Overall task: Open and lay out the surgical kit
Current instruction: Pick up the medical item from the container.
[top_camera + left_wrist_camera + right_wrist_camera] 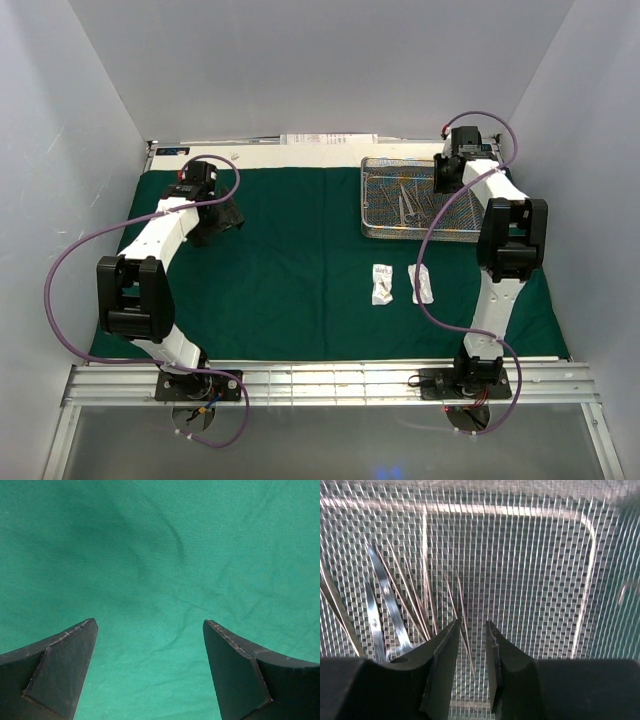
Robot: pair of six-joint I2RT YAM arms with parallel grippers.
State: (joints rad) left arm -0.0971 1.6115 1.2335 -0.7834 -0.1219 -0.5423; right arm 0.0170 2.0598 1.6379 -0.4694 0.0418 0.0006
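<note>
The dark green cloth [300, 270] lies spread flat over the table. The silver wire-mesh tray [365, 200] stands on it at the back right, with slim metal scissors and forceps [408, 203] inside. Two small white packets [382, 284] [421, 284] lie on the cloth in front of the tray. My right gripper [445, 180] [472, 624] is down inside the tray [545, 555], its jaws a narrow gap apart with a thin instrument tip [462, 615] running between them, beside shiny blades [385, 605]. My left gripper [225, 220] [150, 622] hangs wide open over bare cloth [160, 555].
White enclosure walls stand on the left, right and back. A white sheet [330, 140] lies along the back edge beyond the cloth. A metal rail [330, 380] with both arm bases runs along the near edge.
</note>
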